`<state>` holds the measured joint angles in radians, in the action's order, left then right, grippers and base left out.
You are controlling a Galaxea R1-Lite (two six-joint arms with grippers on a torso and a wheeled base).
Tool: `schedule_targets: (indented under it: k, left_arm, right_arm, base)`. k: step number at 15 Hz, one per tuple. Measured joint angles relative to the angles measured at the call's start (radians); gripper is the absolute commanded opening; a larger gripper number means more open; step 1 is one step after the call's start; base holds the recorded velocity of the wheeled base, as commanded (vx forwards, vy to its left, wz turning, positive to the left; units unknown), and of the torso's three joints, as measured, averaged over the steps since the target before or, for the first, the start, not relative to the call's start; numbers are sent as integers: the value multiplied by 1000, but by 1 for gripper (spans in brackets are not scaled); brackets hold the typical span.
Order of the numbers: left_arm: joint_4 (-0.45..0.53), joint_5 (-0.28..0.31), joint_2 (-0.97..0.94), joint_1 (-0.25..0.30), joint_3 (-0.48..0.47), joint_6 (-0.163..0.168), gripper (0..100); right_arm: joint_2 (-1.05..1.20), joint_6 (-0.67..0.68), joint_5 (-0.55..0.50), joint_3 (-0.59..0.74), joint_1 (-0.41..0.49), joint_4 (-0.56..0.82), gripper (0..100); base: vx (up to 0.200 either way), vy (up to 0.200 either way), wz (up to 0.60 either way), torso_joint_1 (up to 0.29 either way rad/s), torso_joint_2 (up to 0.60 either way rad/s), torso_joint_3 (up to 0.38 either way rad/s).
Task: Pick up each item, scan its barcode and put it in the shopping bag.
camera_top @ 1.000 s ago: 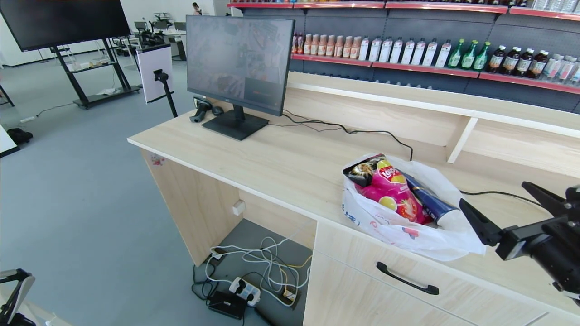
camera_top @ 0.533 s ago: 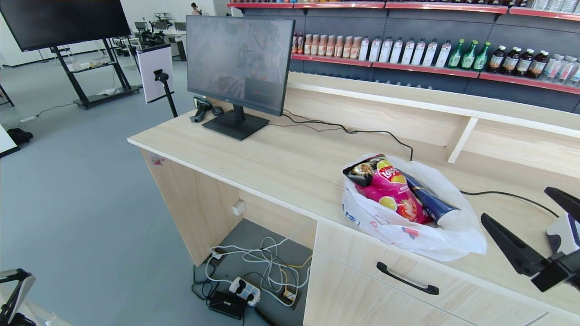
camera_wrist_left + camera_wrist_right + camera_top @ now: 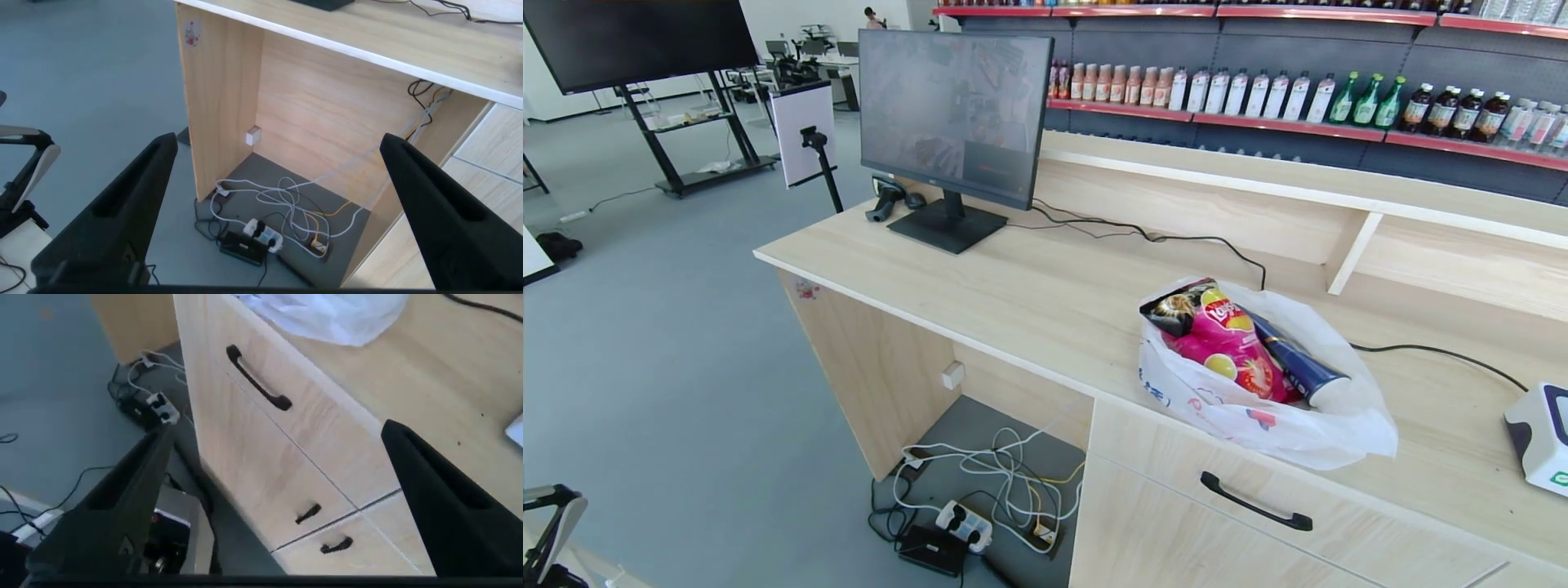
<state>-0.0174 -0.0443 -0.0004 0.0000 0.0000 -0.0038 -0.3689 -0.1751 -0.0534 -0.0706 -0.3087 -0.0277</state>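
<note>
head view: chip packet inside shopping bag.

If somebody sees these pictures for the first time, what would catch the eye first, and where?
The white shopping bag lies on the wooden counter, near its front edge, with a pink chip bag and a dark blue tube showing in its open mouth. A big dark monitor stands at the counter's far left end, and rows of bottles line the red shelves behind.

Left gripper and right gripper fingers spread wide.
</note>
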Motion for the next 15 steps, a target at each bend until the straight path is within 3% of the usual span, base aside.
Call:
schedule_targets:
  k: [1,4,6,9,15]
  left_arm:
    - [0,0,0,0,0,-1,100]
    - [2,0,0,0,0,-2,100]
    - [2,-1,0,0,0,-2,100]
    - [2,-1,0,0,0,-4,100]
    - [2,-1,0,0,0,-6,100]
  right_arm:
    - [65,16,0,-10,57,35,100]
    - [148,69,44,-24,349,74,100]
    - [203,68,85,-18,439,89,100]
    - [255,2,172,47,450,-83,100]
    - [276,-11,276,70,398,-3,100]
  base:
    - [0,0,0,0,0,0]
    - [0,0,0,0,0,0]
    - [0,0,0,0,0,0]
    - [0,0,0,0,0,0]
    - [0,0,0,0,0,0]
